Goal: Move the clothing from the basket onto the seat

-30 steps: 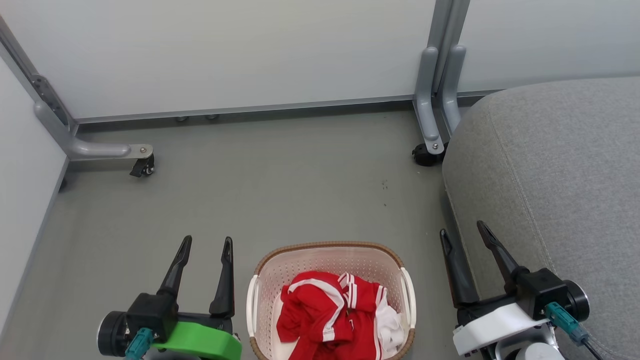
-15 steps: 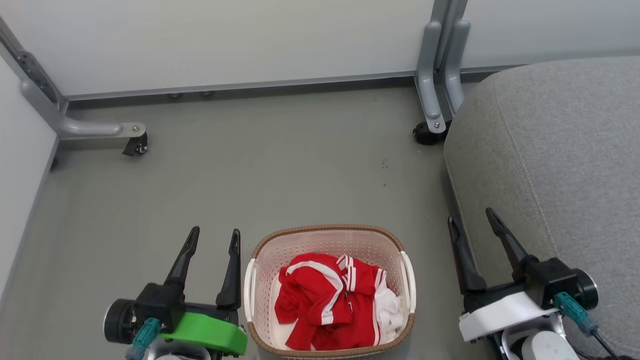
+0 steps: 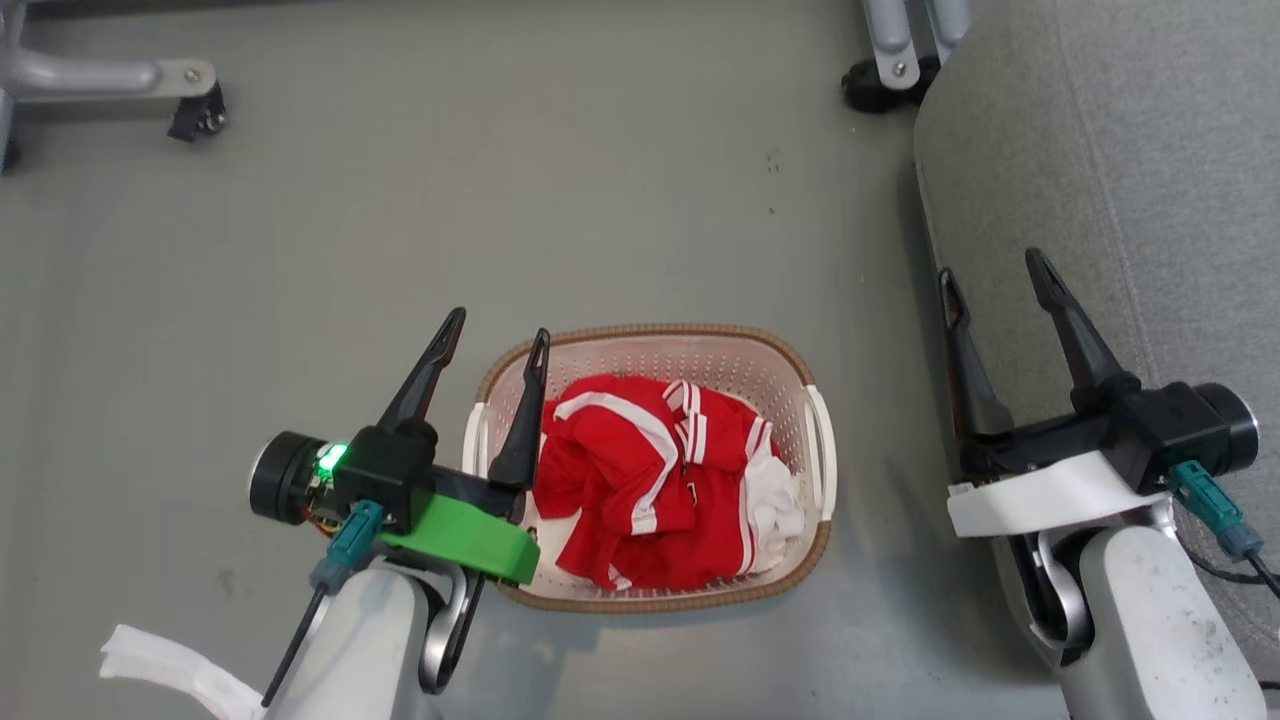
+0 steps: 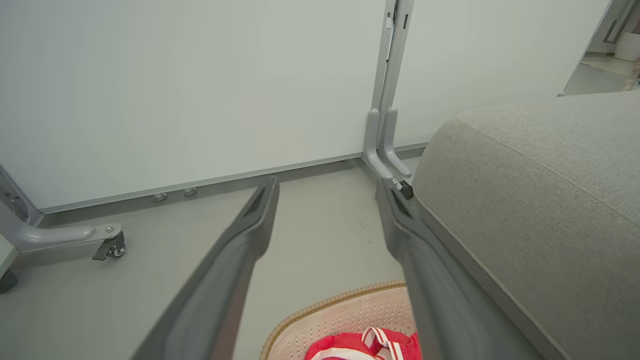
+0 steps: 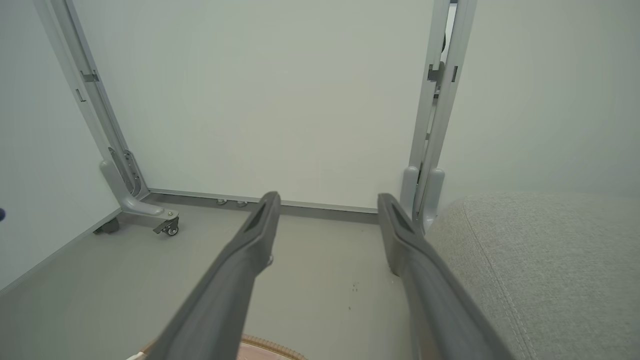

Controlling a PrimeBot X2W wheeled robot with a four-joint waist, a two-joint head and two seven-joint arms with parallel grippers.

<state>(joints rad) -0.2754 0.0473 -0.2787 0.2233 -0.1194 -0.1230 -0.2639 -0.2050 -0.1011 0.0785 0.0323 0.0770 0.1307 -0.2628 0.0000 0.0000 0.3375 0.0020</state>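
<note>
Red clothing [image 3: 650,480] with white stripes lies bunched in the cream perforated basket [image 3: 790,365] on the grey floor; a corner of the clothing [image 4: 370,345] and the basket [image 4: 330,315] show at the bottom of the left wrist view. My left gripper [image 3: 497,333] is open above the basket's left rim, with nothing between its fingers. My right gripper [image 3: 990,265] is open over the left edge of the grey seat [image 3: 1130,150], to the right of the basket. The seat [image 4: 540,190] is at the right of the left wrist view, and the seat [image 5: 540,265] also appears in the right wrist view.
Grey partition legs on castors stand at the far left [image 3: 195,105] and by the seat's far corner [image 3: 880,75]. White panels [image 5: 270,100] close off the back. A white strip [image 3: 165,665] lies by my left forearm. The basket's rim [image 5: 265,345] peeks in the right wrist view.
The head camera has tilted down, so the whole scene has shifted up. My left gripper has come in over the basket's left rim; the right gripper has lowered beside the seat's edge.
</note>
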